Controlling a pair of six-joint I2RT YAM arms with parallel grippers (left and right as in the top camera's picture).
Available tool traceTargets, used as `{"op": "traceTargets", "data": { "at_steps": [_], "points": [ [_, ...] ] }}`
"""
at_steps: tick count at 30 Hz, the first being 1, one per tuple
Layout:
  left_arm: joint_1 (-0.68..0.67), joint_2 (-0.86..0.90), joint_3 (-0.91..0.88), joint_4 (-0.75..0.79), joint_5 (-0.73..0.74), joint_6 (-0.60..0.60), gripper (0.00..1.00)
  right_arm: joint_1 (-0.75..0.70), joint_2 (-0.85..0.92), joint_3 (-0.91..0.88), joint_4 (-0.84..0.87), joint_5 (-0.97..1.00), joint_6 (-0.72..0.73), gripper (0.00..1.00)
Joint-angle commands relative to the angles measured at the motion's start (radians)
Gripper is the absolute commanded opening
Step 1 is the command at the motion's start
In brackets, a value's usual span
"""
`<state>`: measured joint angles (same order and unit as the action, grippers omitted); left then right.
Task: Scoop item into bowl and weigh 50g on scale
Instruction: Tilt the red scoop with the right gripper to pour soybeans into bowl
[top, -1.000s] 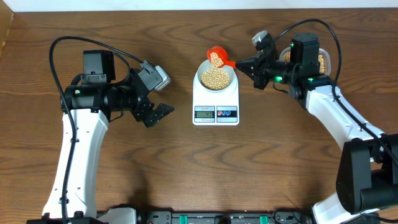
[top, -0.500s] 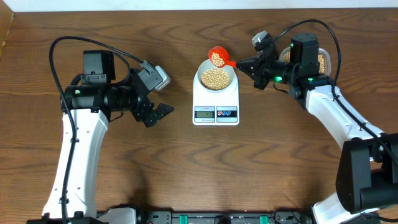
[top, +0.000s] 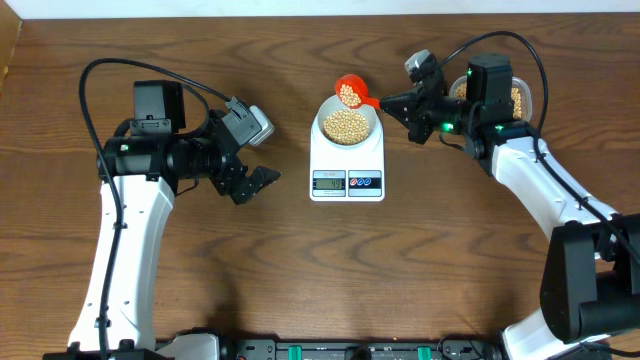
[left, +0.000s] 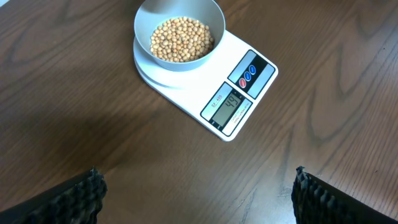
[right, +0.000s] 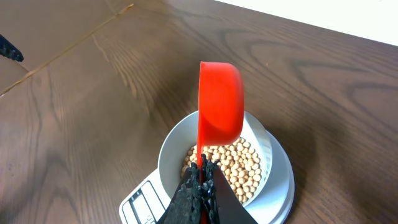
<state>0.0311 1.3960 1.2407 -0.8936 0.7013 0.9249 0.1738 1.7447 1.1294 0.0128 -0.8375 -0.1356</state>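
dark wood-grain table (top: 300, 270), pale strip (top: 300, 6) along far edge (wall or floor unclear)

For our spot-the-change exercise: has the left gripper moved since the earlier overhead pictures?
No. The left gripper sits open at the same spot, left of the scale, just as in both earlier overhead pictures.

- The scale (top: 326, 160) display: reads 49.
- The bowl (left: 179, 65): far rim cut off in the left wrist view.
- The scoop (right: 219, 99): handle buried in the right claw (right: 200, 177).

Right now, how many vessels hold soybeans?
3: the pale bowl on the scale, the red scoop tilted above its rim, and a clear container partly hidden behind the right arm.
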Motion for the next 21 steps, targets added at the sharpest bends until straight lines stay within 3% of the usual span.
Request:
{"op": "traceTargets", "data": {
  "at_steps": [1, 21],
  "points": [
    [0.0, -0.01, 0.018, -0.003, 0.009, 0.017, 0.98, -0.004, 0.008, 0.002, 0.003, -0.007, 0.008, 0.01],
    [0.0, -0.01, 0.018, -0.003, 0.01, 0.017, 0.98, -0.005, 0.008, 0.002, 0.002, -0.011, 0.02, 0.01]
  ]
}}
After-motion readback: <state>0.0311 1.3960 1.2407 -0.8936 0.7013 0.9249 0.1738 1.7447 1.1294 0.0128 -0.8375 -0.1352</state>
